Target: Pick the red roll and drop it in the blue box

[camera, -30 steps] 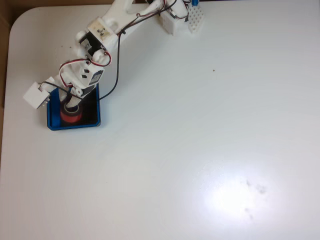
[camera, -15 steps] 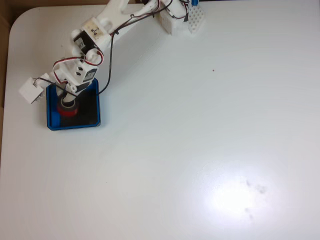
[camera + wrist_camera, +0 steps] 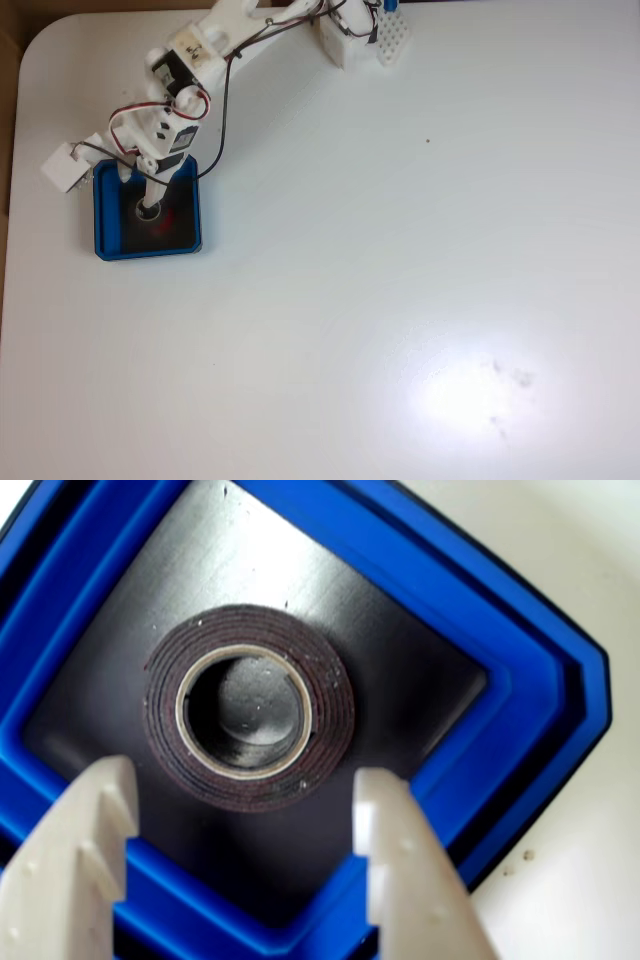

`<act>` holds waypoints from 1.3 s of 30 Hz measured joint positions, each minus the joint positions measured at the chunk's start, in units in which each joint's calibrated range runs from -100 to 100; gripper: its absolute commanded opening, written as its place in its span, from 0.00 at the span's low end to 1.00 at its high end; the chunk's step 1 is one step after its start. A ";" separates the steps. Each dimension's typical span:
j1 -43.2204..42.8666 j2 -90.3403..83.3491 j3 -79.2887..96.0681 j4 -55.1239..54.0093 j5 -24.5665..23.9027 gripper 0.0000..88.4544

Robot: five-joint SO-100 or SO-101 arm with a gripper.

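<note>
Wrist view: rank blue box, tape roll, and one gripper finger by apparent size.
1. Bright-blue square box, largest.
2. Dark tape roll with pale core.
3. White plastic gripper finger: looks about as large as the roll, but it is nearer the camera, so unsure.

The fingers (image 3: 100,830) have released the red roll (image 3: 250,790).

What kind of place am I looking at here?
Probably a hobbyist's tabletop robot setup: a plain white table, a small white arm with loose wires, and a blue box holding the red roll.
</note>
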 measured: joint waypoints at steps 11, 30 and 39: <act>-5.84 -52.92 56.50 -8.29 -0.50 0.24; -38.89 -96.70 97.76 -24.96 0.17 0.24; -73.53 -96.70 97.76 -24.96 0.25 0.23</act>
